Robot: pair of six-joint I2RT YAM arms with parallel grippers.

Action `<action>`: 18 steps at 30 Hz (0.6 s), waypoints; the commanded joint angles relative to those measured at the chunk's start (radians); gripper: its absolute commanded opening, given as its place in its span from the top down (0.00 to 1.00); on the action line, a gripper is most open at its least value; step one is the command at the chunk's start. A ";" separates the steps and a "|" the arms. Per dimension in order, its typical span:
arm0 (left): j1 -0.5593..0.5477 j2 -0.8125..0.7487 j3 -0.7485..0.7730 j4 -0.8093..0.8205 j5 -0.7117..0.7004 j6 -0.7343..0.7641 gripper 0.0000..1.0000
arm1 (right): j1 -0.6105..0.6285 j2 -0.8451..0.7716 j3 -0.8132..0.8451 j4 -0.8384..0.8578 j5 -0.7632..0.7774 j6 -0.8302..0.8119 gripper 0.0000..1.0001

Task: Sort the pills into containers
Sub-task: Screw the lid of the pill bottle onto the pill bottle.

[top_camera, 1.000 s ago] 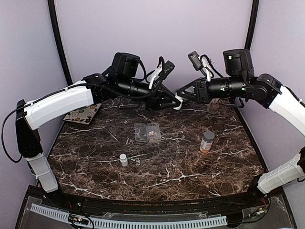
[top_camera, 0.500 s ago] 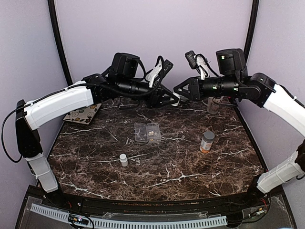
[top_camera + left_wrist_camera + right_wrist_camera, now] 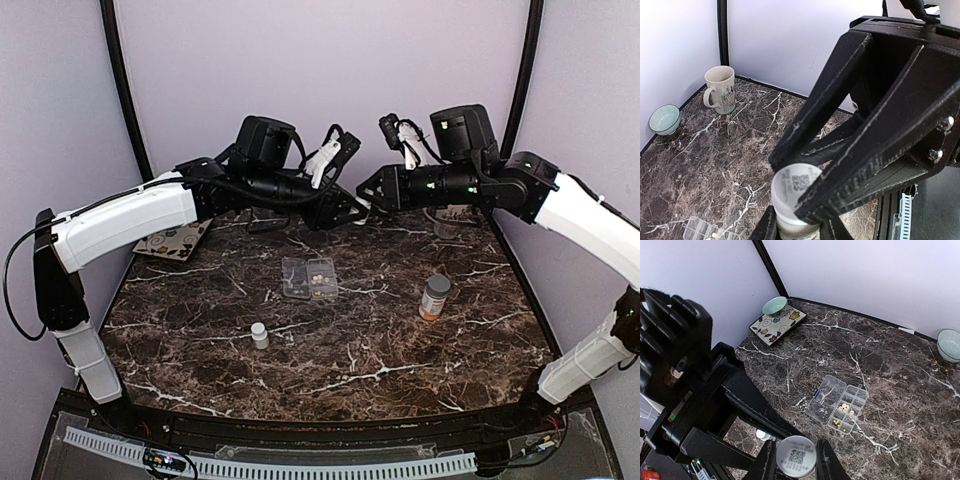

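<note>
While a few pills [image 3: 844,408] are sitting in the pill box [image 3: 307,278] mid-table, a white bottle [image 3: 792,190] is being clamped by the left gripper [image 3: 796,229] and right gripper [image 3: 795,461], sorting seemingly barely begun.

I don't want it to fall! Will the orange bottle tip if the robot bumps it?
Probably, if hit high: the orange bottle stands upright, taller than wide. Once down, its round body would likely roll on the smooth table.

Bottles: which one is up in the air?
The white bottle, gripped between the left gripper and right gripper at the back. The other white bottle and the orange bottle stand on the table.
</note>
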State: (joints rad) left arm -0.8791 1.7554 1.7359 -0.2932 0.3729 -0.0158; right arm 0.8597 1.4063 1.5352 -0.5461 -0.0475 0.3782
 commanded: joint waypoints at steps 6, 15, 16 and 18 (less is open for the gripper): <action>0.044 -0.084 -0.004 0.277 0.145 -0.047 1.00 | 0.073 -0.025 -0.089 -0.049 -0.225 -0.070 0.96; 0.085 -0.086 -0.041 0.403 0.493 -0.109 1.00 | 0.054 -0.085 -0.135 -0.038 -0.344 -0.143 0.96; 0.091 -0.087 -0.048 0.428 0.520 -0.128 1.00 | 0.050 -0.091 -0.141 -0.034 -0.358 -0.145 0.96; 0.108 -0.095 -0.075 0.499 0.569 -0.176 1.00 | 0.043 -0.102 -0.150 -0.029 -0.388 -0.145 0.95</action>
State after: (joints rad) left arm -0.8089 1.7473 1.6650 -0.1360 0.8280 -0.1043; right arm 0.8654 1.2972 1.4406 -0.4721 -0.2092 0.2474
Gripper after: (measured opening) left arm 0.264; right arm 0.234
